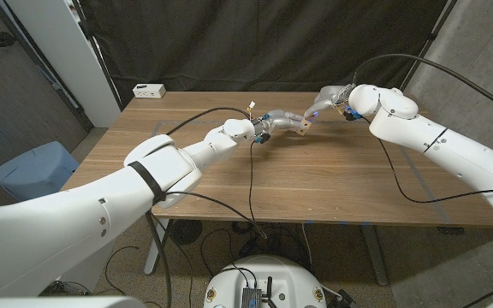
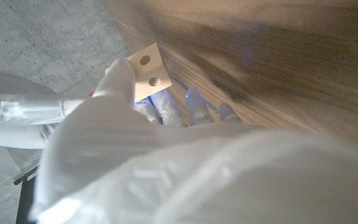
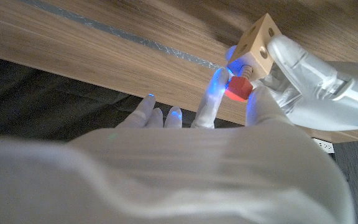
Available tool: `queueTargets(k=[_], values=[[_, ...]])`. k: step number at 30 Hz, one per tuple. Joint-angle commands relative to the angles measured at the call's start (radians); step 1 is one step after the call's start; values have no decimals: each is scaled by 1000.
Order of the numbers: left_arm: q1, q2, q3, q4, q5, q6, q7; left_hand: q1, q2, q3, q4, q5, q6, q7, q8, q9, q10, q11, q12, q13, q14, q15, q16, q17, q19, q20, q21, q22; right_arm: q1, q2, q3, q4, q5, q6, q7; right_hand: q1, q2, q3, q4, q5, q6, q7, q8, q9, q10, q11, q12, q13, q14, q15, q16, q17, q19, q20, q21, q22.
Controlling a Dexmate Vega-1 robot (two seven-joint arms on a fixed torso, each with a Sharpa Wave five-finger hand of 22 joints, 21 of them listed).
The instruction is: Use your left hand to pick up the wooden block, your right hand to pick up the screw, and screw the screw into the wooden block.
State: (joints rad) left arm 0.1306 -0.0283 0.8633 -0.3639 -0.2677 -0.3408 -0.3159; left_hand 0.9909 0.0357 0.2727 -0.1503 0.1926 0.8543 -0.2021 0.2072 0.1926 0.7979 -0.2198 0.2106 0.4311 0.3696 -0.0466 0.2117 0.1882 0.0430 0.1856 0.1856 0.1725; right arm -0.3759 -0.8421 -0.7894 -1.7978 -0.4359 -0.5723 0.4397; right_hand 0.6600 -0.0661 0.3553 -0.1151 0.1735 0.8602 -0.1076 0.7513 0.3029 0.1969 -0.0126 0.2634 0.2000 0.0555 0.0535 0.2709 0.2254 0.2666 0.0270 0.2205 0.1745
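Block and screw meeting, upper middle, above desk [image 1: 229,180].
Left hand [image 1: 274,120] gripping block [image 1: 302,127]; right hand [image 1: 330,101] pinching screw [image 3: 238,89] at its hole.

Both arms reached in over mid-table, hands meeting above it. Left hand [image 1: 274,121] gripped the wooden block [image 3: 258,45], fingers wrapped round it, held off the table. Right hand [image 1: 330,99] pinched the screw [image 3: 238,88] btwn thumb & a fingertip, its tip at the block's face; other fingers spread.
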Motion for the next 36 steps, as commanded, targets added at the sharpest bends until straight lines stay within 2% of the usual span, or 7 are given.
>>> queueTargets(k=[1, 10, 14, 19, 26, 33, 36], values=[[-1, 1, 2, 1, -2, 2, 0, 2, 11, 6, 1, 4, 7, 3, 5, 3, 2, 0, -1, 3, 7, -37, 3, 5, 4, 1, 9, 3, 1, 2, -9, -2, -24, -14, -6, -31, -4, -10, 13, 0, 30, 6, 10, -10, 21, 2, 4, 2, 17, -1, 10, 4, 15, -1, 7, 4], [1, 3, 1, 0, -2, -5, -3, 4, 11, 7, 0, 5, 7, 3, 5, 3, 1, 0, -2, 1, 7, -36, 3, 5, 5, 1, 9, 3, 4, -3, -17, -11, -49, -19, 7, -96, -34, -42, 29, 0, 48, 19, 5, -31, 26, 11, -5, 1, 20, 1, 5, 2, 14, 4, 1, 4], [2, 3, 0, 0, -2, -9, -4, 4, 12, 7, 0, 5, 6, 2, 4, 3, 1, 0, -3, 0, 6, -37, 3, 5, 5, 1, 9, 3, 10, -1, -25, -12, -60, -28, 26, -137, -57, -65, 38, 2, 26, 34, 0, -29, 25, 16, -13, 1, 18, 3, 1, 0, 5, 8, -6, 4], [4, 3, -3, 0, -3, -15, -8, 4, 12, 7, 0, 5, 3, 3, 3, 3, 0, 0, -4, -2, 7, -37, 3, 5, 5, 1, 9, 3, 15, 0, -31, -12, -69, -30, 42, -164, -70, -81, 43, 7, 1, 47, -3, -23, 15, 26, -23, 2, 7, 10, -7, -1, -8, 13, -12, 5], [8, 4, -6, -1, -3, -23, -10, 5, 13, 7, 0, 6, 4, 4, 3, 3, 0, 0, -5, -4, 6, -35, 3, 5, 6, 0, 9, 3, 23, 0, -37, -11, -78, -37, 72, -212, -82, -107, 52, 18, -75, 74, -33, -32, -22, 45, -48, 3, -10, 20, -20, -2, -32, 19, -21, 5], [8, 3, -6, -1, -1, -20, -6, 5, 13, 7, 0, 6, 1, 4, 2, 2, 0, 0, -5, -5, 7, -35, 3, 5, 5, 1, 9, 3, 30, -8, -33, -12, -69, -31, 103, -249, -83, -127, 57, 27, -164, 93, -66, -39, -60, 85, -66, 5, -32, 34, -36, -3, -60, 28, -28, 5], [8, 3, -6, -1, 0, -20, -5, 5, 13, 7, 0, 6, 2, 4, 3, 2, -1, 0, -5, -5, 7, -35, 3, 5, 5, 0, 8, 3, 23, -14, -19, -19, -57, -29, 100, -257, -83, -131, 58, 28, -183, 100, -72, -39, -69, 86, -68, 5, -39, 36, -40, -3, -65, 30, -28, 5]])
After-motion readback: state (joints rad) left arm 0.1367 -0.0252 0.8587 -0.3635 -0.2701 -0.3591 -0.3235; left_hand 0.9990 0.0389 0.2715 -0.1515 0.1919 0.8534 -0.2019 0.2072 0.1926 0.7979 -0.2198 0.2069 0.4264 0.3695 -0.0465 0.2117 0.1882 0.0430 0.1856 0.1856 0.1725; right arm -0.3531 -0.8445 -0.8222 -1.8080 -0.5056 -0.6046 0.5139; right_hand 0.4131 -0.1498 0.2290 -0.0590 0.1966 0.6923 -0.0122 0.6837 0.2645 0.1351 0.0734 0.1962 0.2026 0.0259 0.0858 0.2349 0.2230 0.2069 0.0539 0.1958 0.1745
